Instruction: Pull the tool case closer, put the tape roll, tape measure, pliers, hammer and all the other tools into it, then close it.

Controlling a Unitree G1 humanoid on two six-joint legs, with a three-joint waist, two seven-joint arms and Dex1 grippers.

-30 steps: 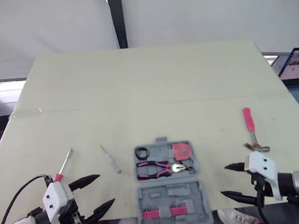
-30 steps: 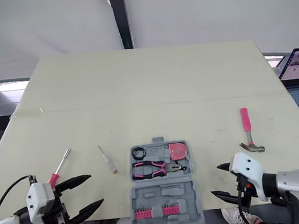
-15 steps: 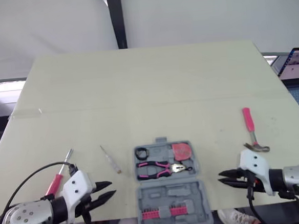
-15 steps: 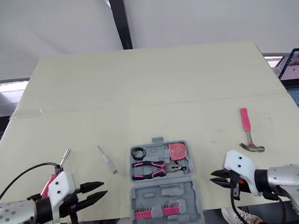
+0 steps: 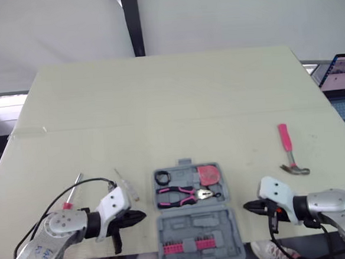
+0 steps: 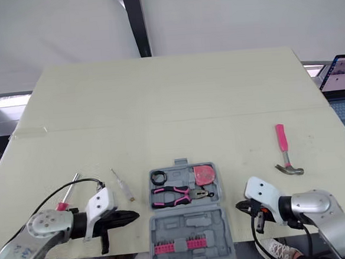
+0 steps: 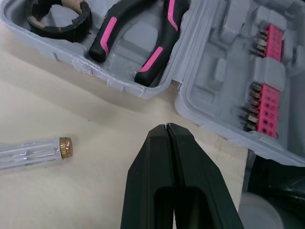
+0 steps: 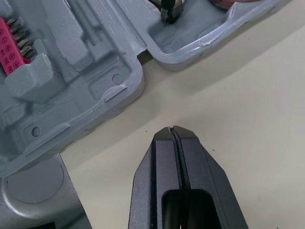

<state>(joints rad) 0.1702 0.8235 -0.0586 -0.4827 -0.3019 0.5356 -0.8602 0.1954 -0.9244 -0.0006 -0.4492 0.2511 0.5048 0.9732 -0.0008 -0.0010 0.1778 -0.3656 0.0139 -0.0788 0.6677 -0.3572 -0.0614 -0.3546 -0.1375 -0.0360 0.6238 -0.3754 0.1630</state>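
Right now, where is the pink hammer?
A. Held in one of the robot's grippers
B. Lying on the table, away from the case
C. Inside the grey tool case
B: the hammer lies flat on the table, off to the robot's right of the open tool case and not touching it.
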